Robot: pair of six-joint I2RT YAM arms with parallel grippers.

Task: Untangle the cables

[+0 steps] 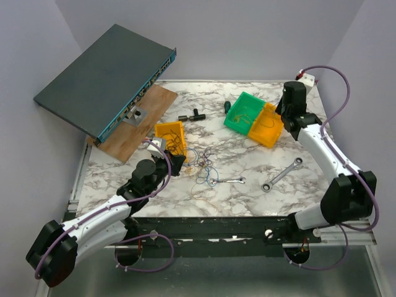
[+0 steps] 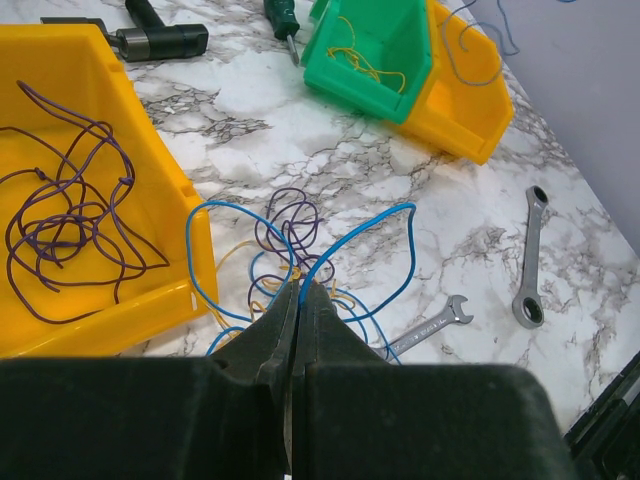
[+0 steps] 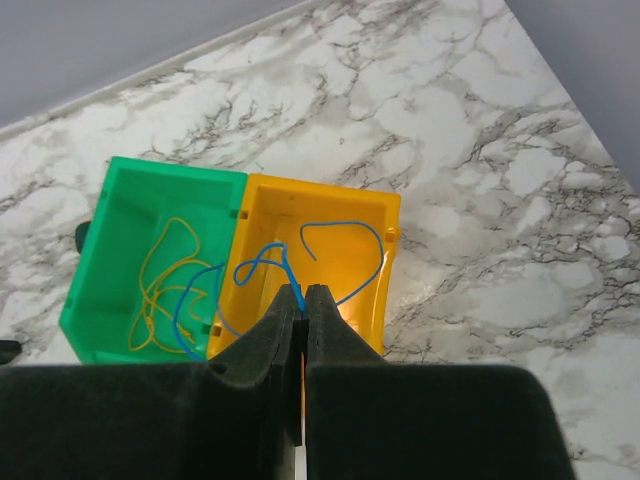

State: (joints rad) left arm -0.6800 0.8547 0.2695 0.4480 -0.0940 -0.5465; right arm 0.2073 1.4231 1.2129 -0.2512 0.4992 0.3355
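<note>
Plain pale grey-lilac walls (image 1: 247,37) close in a white, grey-veined marble surface (image 1: 260,158) on three sides. Aluminium rails (image 1: 78,176) edge it. Light is soft and even, with faint shadows.

Nothing written can be read: the bins (image 3: 120,210), the wrenches (image 2: 528,255) and the flat grey box (image 1: 99,80) show no legible label, brand or number.
</note>
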